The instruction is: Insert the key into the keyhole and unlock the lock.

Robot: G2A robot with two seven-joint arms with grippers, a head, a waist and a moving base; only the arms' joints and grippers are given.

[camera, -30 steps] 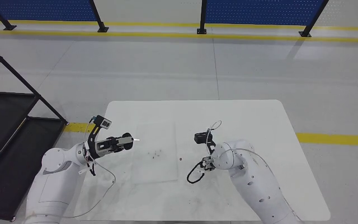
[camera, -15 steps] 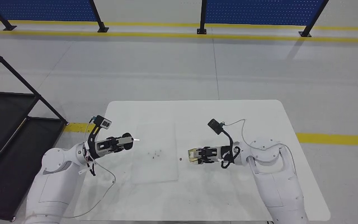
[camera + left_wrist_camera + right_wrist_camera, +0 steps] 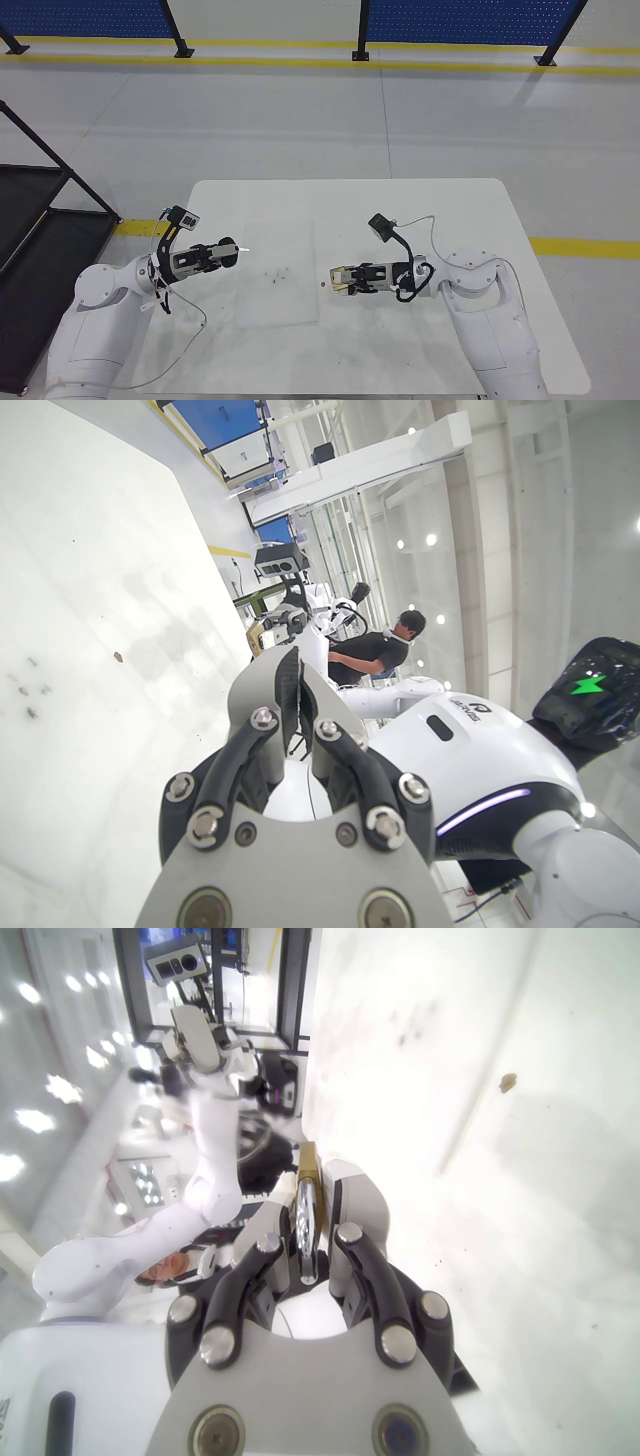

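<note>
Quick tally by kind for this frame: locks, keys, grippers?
padlock: 1 (brass, held in the right gripper)
key: 1 (held in the left gripper)
grippers: 2
Total: 4

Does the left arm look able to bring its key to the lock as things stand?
Probably yes: the left pincer holds the key, the right pincer holds the lock out toward it, and only bare table lies between them.
</note>
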